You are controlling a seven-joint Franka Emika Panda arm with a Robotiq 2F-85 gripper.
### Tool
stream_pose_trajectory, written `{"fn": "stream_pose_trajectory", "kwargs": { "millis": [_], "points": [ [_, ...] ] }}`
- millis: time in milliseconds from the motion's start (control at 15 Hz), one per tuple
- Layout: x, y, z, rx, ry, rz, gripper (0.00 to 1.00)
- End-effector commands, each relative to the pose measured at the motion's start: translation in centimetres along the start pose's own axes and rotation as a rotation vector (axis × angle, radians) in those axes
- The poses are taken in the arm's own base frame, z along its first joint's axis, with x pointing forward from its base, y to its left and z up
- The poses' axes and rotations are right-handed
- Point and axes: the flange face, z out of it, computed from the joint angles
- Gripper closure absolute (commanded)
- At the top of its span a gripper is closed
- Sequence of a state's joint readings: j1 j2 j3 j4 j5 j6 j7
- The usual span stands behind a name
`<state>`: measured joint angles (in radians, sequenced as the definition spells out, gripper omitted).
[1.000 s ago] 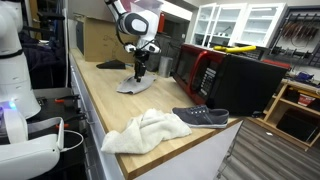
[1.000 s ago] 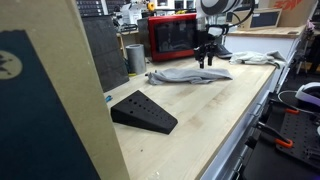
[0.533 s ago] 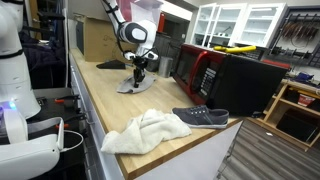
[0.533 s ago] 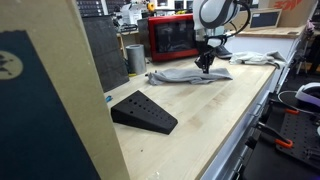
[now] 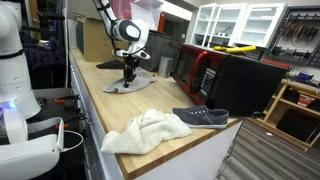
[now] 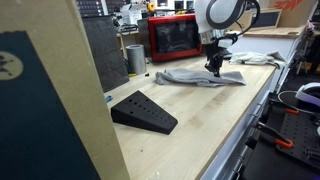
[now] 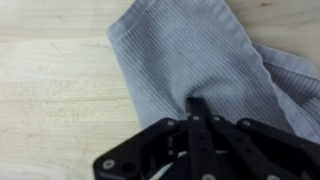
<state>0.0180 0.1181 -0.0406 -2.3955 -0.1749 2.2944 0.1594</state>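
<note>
Since a second ago the gripper [image 5: 130, 73] has come down and closed its fingers on the grey cloth [image 5: 120, 85], pinching a fold; the cloth has shifted slightly with it. The cloth lies spread directly beneath the gripper, towards the far end of the counter [image 5: 100, 115], in front of the red microwave [image 6: 172, 37]. A metal cup [image 6: 135, 57] stands nearby, its contents hidden.
</note>
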Motion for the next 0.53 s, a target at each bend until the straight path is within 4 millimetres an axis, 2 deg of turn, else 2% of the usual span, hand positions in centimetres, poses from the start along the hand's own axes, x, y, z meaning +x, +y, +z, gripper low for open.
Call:
{"fn": "stream_pose_trajectory", "kwargs": {
  "millis": [0, 200, 467],
  "points": [
    [-3.3, -1.2, 0.3, 0.009, -0.031, -0.054, 1.00],
    [-4.0, -2.8, -0.2, 0.072, 0.024, -0.080, 1.00],
    [-4.7, -4.5, -2.3, 0.159, 0.064, -0.117, 1.00]
  ]
}}
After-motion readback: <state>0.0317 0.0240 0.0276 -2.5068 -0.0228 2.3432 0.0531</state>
